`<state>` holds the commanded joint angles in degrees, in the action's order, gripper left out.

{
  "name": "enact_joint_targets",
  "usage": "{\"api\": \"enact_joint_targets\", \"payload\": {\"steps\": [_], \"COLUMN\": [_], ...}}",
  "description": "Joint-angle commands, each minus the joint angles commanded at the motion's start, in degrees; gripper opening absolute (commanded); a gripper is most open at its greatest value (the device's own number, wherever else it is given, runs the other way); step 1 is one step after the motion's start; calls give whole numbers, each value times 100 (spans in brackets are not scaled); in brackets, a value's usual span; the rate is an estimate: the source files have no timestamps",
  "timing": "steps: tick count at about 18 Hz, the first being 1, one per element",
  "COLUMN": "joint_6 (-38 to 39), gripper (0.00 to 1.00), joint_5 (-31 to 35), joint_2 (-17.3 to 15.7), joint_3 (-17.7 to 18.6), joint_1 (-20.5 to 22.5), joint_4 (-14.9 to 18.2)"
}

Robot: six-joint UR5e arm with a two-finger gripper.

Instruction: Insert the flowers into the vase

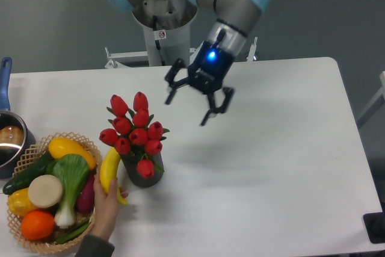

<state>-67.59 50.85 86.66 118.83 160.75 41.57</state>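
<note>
The flowers (135, 128), a bunch of red tulip buds with green leaves, stand upright in the vase (143, 173), a short dark grey cylinder left of the table's middle. One bud hangs over the vase's front rim. My gripper (189, 105) hovers above and to the right of the bunch, apart from it. Its black fingers (172, 88) are spread wide and hold nothing.
A woven basket (96, 203) of toy vegetables sits at the front left. A person's hand (105, 204) holds a yellow banana (110, 171) between the basket and the vase. A metal pot (9, 142) with a blue handle stands at the left edge.
</note>
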Motion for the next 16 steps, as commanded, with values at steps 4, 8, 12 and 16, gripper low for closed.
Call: {"api": "enact_joint_targets", "payload": {"steps": [4,8,12,16], "joint_6": [0,-157,-536,-694], "gripper": [100,100,100,100], "joint_5": [1616,2849,3632,3765], "joint_2": [0,44,394,878], "joint_3": [-220,-290,-334,-711], "joint_1": [44,96,377,475], "joint_4": [9,35,403,545]}}
